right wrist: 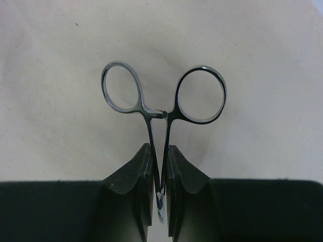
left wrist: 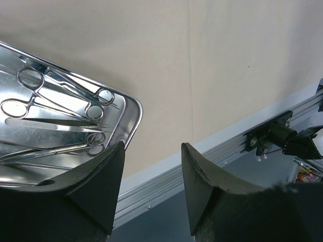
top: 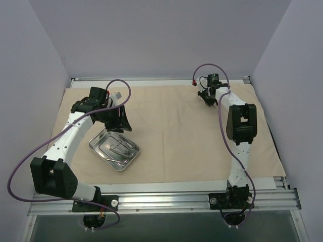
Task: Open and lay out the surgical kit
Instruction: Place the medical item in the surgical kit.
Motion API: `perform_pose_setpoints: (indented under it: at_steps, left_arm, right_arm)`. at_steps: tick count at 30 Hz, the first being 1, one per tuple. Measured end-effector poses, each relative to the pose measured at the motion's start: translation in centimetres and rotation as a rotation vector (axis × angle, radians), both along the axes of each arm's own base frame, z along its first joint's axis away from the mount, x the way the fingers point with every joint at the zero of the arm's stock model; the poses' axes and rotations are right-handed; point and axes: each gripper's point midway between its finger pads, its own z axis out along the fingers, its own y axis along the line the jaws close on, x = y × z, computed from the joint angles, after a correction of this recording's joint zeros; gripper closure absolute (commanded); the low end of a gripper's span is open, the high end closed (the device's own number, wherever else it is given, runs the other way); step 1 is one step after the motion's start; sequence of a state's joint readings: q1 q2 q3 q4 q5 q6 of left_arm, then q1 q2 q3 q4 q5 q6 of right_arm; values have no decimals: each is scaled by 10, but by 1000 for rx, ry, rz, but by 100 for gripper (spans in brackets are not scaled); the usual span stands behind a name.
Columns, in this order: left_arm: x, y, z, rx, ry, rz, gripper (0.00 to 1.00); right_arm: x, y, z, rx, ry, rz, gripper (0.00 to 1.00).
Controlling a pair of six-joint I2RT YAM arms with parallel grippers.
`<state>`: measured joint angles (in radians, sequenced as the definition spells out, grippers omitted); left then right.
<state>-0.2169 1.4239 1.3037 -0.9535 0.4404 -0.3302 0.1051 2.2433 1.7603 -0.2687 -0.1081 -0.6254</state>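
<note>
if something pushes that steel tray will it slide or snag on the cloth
The steel tray looks rigid and shiny, so it probably slides as one piece. The cloth under it may wrinkle. Loose instruments inside would likely shift.

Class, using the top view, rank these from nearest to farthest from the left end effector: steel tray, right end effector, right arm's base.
1. steel tray, left side, right beside the left end effector.
2. right end effector, far right, gripping forceps.
3. right arm's base, near right edge.
</note>
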Motion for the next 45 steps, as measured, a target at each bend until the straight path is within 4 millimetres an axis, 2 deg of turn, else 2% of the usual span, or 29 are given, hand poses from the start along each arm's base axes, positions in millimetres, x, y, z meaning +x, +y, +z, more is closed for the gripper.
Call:
perform_pose_setpoints:
  at_steps: [6,9,17,26,29,31,33,36,39,41,43,45]
  left_arm:
    - [-1,-1,-8,6,25,-5,43]
    - [-3,-1,-12,7,36,-6,43]
    - [-10,0,-22,12,70,-7,43]
    - [-9,2,-23,24,68,2,41]
    - [-6,7,-26,51,66,26,40]
    - [-3,12,-29,69,72,57,40]
    - [2,20,-36,91,92,94,40]
    - [9,39,-55,147,153,178,42]
    - [12,54,-76,209,235,263,43]
    - [10,57,-86,228,276,304,44]
    - [2,59,-95,237,315,338,46]
    - [-6,61,-104,251,353,367,48]
  right_arm:
    - [2,-12,-4,-28,9,23,94]
    - [2,-15,-15,-39,27,19,88]
    - [7,-16,-14,-50,9,10,70]
    - [14,-14,-7,-20,-18,-67,60]
    - [24,-5,8,6,-61,-140,56]
    - [33,10,30,38,-127,-211,55]
    - [31,38,51,79,-170,-247,52]
    - [17,102,95,195,-232,-261,46]
    - [-19,173,140,315,-270,-196,44]
    - [-56,216,161,370,-272,-119,43]
    - [-94,244,173,408,-259,-46,43]
    - [-121,251,177,431,-241,-11,43]
